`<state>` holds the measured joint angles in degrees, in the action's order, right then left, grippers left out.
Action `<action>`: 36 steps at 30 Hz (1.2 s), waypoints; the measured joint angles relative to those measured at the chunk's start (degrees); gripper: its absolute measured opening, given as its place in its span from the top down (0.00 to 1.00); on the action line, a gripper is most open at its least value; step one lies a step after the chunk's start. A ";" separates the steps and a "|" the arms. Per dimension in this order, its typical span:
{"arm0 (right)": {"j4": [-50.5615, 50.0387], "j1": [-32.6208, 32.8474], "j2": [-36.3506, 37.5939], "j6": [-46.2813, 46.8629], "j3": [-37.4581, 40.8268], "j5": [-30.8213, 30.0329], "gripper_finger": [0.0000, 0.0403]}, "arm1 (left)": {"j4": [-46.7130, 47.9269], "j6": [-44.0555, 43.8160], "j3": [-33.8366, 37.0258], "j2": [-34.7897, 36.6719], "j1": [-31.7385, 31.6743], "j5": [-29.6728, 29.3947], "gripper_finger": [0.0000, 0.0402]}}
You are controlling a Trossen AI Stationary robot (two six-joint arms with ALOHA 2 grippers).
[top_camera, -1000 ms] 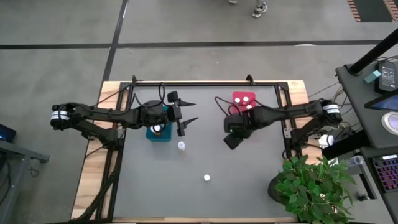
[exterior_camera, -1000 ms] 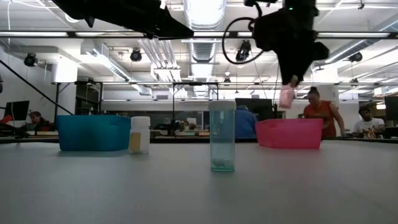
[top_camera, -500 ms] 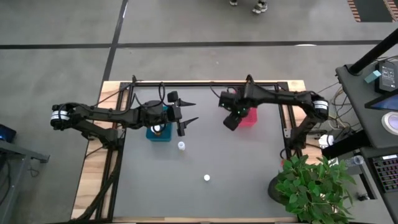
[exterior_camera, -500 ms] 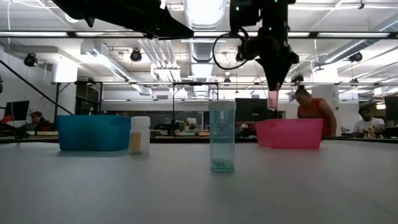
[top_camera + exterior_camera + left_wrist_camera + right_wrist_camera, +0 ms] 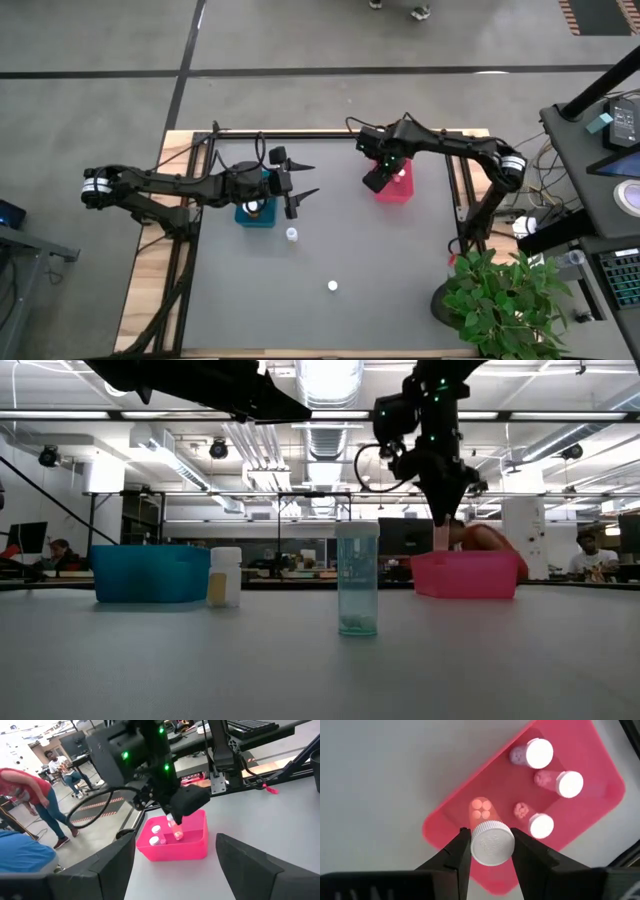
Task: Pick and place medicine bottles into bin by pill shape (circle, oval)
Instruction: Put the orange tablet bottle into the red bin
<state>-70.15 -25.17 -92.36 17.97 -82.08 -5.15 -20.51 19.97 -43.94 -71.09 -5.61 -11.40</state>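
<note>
The right tool (image 5: 491, 851), gripping a medicine bottle (image 5: 490, 840), has swung over the pink bin (image 5: 395, 188) upper right; release seems next. Left tool (image 5: 303, 180) waits wide.

We see a grey tabletop (image 5: 380, 270) edged in pale wood. The pink bin (image 5: 485, 795) holds bottles with white caps (image 5: 540, 753) and pinkish bodies. The teal bin (image 5: 150, 572) stands beside a white bottle (image 5: 225, 577), white-capped. The middle bottle (image 5: 357, 578) is pale bluish. Both arms are black, and the right gripper (image 5: 491, 851) is dark around a white-capped bottle (image 5: 492, 843).
</note>
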 joint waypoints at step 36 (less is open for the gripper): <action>9.18 -3.65 -7.23 -3.93 3.75 -1.07 0.72 | 0.00 0.28 0.00 0.00 0.01 0.02 0.36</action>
<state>-60.97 -28.82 -99.59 14.04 -78.33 -6.22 -20.51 20.25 -43.94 -71.09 -5.61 -11.38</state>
